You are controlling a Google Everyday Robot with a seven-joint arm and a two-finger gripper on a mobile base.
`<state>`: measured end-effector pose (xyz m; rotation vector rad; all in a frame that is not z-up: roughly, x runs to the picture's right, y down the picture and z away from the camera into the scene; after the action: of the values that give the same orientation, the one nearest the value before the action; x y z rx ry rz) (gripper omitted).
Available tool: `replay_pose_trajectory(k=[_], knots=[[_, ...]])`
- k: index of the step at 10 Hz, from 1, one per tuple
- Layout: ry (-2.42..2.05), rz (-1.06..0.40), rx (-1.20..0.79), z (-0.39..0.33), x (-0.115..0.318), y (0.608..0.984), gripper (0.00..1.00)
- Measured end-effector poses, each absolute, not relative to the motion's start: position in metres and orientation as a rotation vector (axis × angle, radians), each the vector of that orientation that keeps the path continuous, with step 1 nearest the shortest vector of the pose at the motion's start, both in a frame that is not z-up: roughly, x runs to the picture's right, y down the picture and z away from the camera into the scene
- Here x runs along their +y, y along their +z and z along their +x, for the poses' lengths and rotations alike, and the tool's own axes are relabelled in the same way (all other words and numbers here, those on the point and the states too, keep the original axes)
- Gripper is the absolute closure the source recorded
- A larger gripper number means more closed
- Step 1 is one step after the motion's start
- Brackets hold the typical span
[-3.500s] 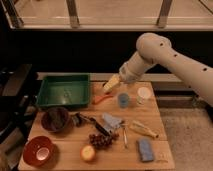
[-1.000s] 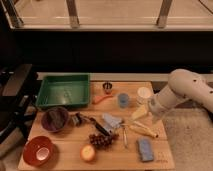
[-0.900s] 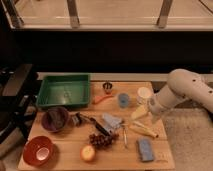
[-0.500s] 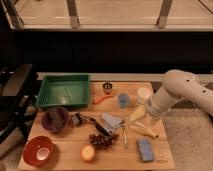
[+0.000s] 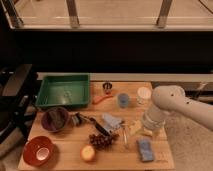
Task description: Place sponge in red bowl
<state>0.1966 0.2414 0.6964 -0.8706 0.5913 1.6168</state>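
We take the green tray (image 5: 64, 91) at the back left of the table (image 5: 65, 150) as our landmark. The sponge (image 5: 145, 149) lies flat well away from the tray, toward the table's front right corner. The red bowl (image 5: 40, 150) sits in front of the tray's left end, at the front left corner, with only its pale centre showing inside. A purple bowl (image 5: 55, 119) stands between the tray and the red bowl. The tool (image 5: 144, 131) hangs low over the table, far to the right of the tray and further forward, just behind the sponge. It is partly open, but we cannot tell whether it touches anything. An apple (image 5: 88, 153) and a bunch of grapes (image 5: 102, 140) lie forward of the tray's right end, between the red bowl and the sponge.
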Motion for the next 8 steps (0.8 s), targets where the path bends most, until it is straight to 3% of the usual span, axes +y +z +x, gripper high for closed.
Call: replay_pose_trajectory(k=[8], knots=[[1.676, -0.82, 0.783, 0.236, 0.302, 0.73, 0.27]])
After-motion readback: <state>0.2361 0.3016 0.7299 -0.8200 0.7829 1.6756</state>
